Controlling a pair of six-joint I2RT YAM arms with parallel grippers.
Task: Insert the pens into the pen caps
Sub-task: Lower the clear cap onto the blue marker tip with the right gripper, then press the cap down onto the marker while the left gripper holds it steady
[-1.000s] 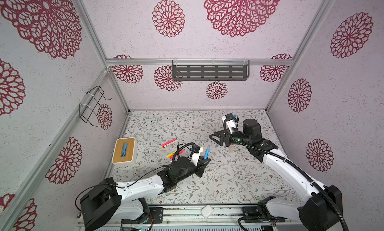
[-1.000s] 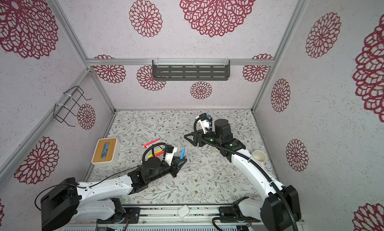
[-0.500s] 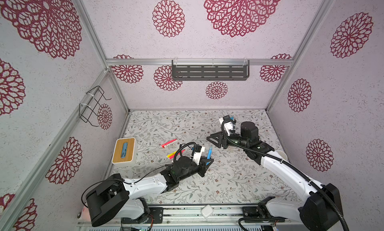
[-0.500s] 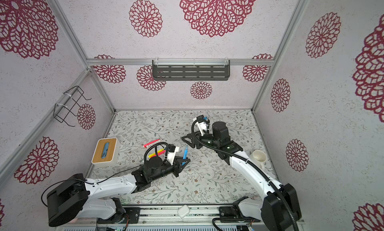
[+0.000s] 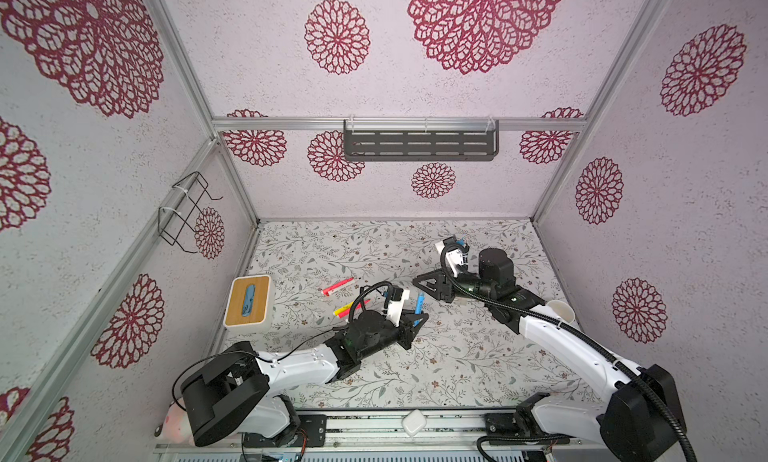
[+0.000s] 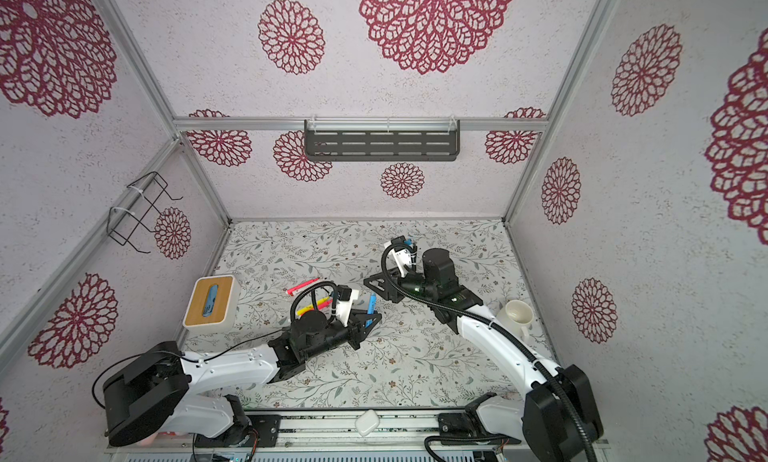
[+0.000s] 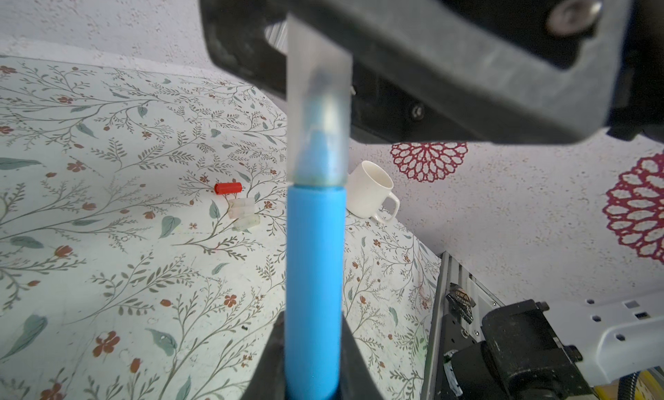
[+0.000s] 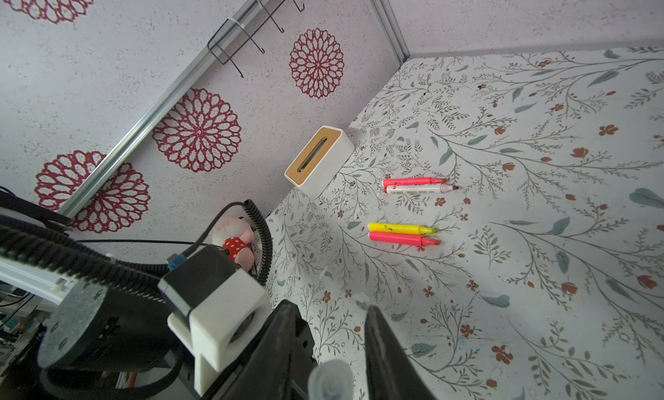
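- Blue pen (image 7: 312,272) clamped in left fingers (image 7: 269,366), clear cap (image 7: 319,128) on tip.
- Right fingers (image 8: 381,344) flank cap; grip unclear.
- Floral table (image 5: 457,364), rosette-papered walls (image 5: 415,86).

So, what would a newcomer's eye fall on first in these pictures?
The blue pen held in the left pincer at mid-table, its tip inside a translucent cap within the right pincer. Next, the huge crimson flower medallions on the walls, and the bright loose pens lying left of centre.
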